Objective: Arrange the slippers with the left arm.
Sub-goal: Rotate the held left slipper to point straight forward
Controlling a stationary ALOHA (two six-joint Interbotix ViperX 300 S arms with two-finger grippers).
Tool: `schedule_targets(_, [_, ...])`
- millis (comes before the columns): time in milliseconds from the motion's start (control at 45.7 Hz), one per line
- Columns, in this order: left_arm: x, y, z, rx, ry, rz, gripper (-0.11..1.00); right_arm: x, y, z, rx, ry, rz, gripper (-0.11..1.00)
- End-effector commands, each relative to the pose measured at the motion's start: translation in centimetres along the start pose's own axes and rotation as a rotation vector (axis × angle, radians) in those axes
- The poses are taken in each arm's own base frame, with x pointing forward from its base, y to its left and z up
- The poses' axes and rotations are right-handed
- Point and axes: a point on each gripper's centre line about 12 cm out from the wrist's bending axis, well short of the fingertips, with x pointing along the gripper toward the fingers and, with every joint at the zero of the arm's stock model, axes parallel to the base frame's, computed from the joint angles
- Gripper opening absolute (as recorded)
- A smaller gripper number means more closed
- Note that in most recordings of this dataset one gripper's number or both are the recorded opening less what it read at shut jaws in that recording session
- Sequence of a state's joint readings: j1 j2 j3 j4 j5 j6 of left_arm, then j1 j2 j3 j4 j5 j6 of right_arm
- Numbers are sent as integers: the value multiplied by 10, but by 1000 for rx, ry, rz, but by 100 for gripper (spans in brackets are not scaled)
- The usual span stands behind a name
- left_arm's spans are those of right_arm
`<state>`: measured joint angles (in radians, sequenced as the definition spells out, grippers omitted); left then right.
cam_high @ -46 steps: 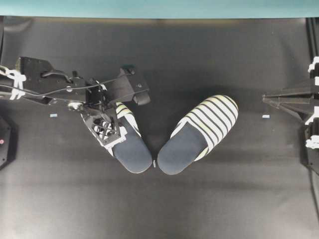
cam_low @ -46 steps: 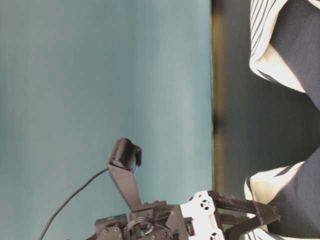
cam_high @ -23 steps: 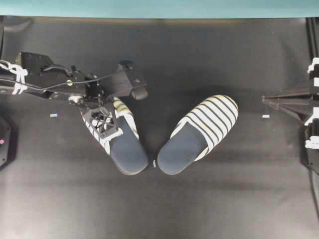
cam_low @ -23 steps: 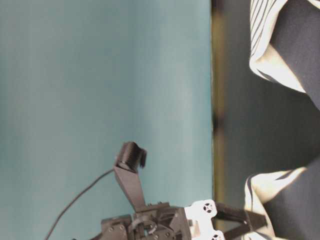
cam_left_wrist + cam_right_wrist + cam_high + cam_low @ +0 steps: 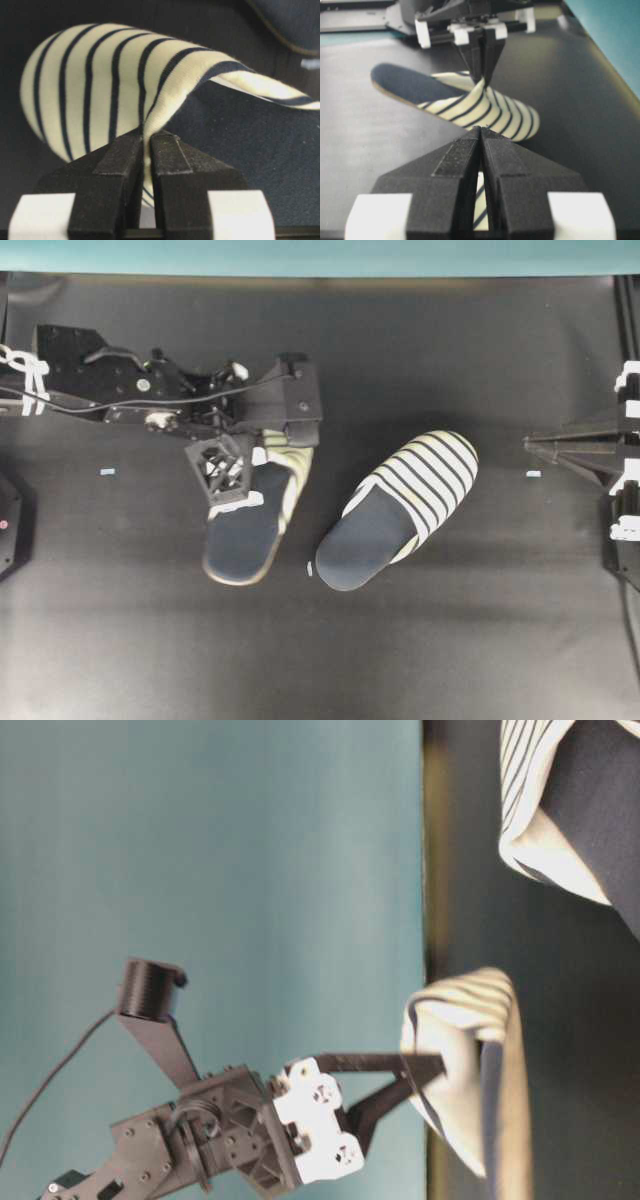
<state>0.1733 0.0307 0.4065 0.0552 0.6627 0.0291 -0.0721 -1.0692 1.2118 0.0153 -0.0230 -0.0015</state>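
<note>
The left arm [image 5: 110, 400] reaches in from the left. Its left gripper [image 5: 255, 462] is shut on the striped toe cover of the left slipper [image 5: 240, 540], pinching the fabric into a ridge [image 5: 150, 117] between the fingers. That slipper's toe hangs raised and tilted [image 5: 465, 1030] and its navy heel is off the mat too. The right slipper [image 5: 400, 510] lies flat, toe toward the upper right. My right gripper [image 5: 532, 441] rests at the right edge, shut and empty [image 5: 481, 130], with the right slipper's toe [image 5: 515, 120] just beyond it.
The black table mat [image 5: 320, 660] ends at a teal wall [image 5: 320, 255] at the back. Small pale tape marks lie on it at the left [image 5: 107, 471] and right [image 5: 533, 474]. A tiny white speck [image 5: 310, 568] sits between the slippers' heels.
The left gripper closed on the left slipper's toe cover and raised it. The toe swung to the right and the heel to the left. The right slipper and right arm stayed put.
</note>
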Motion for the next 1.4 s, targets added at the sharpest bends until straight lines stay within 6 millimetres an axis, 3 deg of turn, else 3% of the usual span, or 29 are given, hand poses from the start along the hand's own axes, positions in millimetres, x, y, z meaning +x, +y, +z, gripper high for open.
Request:
schedule_targets(0, [-3, 0, 11, 7, -66, 4, 1, 0, -1, 3, 10, -9, -3, 1])
schedule_targets(284, [23, -4, 3, -6, -40, -3, 1, -1, 0, 3, 12, -18, -1, 1])
schedule_targets(721, [45, -2, -11, -105, 81, -1, 1, -2, -1, 1, 13, -14, -3, 1])
schedule_targets(1377, [49, 10, 0, -310, 61, 17, 1, -2, -1, -4, 16, -3, -3, 1])
